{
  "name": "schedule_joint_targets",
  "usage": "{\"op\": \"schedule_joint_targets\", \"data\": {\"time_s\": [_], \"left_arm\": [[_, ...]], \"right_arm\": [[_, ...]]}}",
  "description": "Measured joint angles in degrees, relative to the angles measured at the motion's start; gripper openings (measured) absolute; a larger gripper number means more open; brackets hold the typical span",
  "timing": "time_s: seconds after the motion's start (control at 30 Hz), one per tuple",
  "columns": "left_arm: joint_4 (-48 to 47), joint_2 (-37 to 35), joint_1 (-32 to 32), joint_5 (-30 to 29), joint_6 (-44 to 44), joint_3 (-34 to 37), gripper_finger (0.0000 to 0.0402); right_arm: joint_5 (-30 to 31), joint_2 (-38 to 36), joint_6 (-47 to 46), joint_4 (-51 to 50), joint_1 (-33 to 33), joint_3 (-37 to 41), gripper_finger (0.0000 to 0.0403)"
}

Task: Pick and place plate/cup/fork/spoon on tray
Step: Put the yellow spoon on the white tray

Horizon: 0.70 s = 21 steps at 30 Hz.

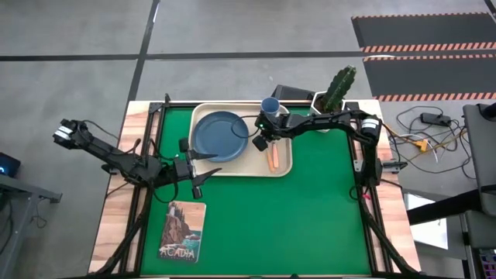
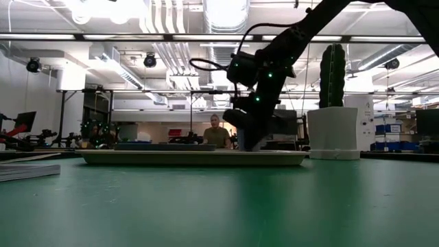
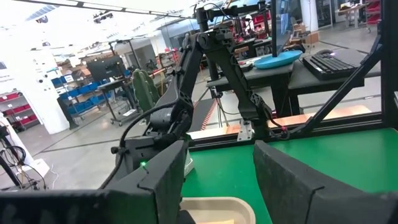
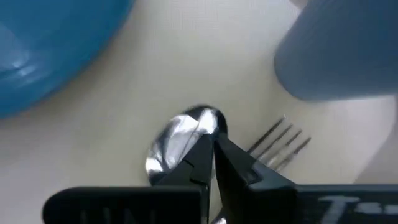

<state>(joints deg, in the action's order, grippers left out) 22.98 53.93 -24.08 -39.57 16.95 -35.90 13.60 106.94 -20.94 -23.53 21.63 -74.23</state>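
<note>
The cream tray (image 1: 283,167) lies on the green mat at the far side. On it sit the dark blue plate (image 1: 219,136), the light-blue cup (image 1: 270,106), and the orange-handled fork and spoon (image 1: 273,159) side by side. My right gripper (image 4: 213,146) is shut, low over the tray between plate and cup. The spoon's silver bowl (image 4: 177,142) is right under its tips, with the fork's tines (image 4: 280,138) beside it. My left gripper (image 3: 217,180) is open and empty by the tray's near left corner (image 1: 198,167). My right gripper points down with its shut fingertips (image 4: 202,152) over the edge of the spoon's bowl (image 4: 186,134). The spoon lies on the tray floor. The fingers hide the place under them, and I cannot tell whether they touch or pinch the spoon.
A cactus in a white pot (image 1: 333,97) stands by the tray's far right corner, a black box (image 1: 291,93) behind it. A picture card (image 1: 183,231) lies on the mat at the near left. A person (image 2: 216,135) sits in the room beyond.
</note>
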Motion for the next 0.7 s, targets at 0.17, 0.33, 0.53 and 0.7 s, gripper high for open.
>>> {"op": "schedule_joint_targets", "data": {"time_s": [0.17, 0.33, 0.53, 0.7], "left_arm": [[0.0, 0.0, 0.0, 0.0, 0.0, 0.0, 0.0171], [0.0, 0.0, 0.0, 0.0, 0.5, 0.0, 0.0171], [0.0, 0.0, 0.0, -0.3, 1.7, 0.0, 0.0171], [0.0, 0.0, 0.1, -0.3, 2.8, 0.0, 0.0171]], "right_arm": [[-0.1, -0.7, 0.7, -0.8, 0.0, -0.4, 0.0008], [-0.6, -3.4, 0.5, -3.6, 0.0, -0.5, 0.0008], [-10.4, -4.6, 3.5, -10.1, -0.7, -0.5, 0.0008], [-19.6, -4.6, 4.0, -14.8, -2.8, 0.2, 0.0008]]}}
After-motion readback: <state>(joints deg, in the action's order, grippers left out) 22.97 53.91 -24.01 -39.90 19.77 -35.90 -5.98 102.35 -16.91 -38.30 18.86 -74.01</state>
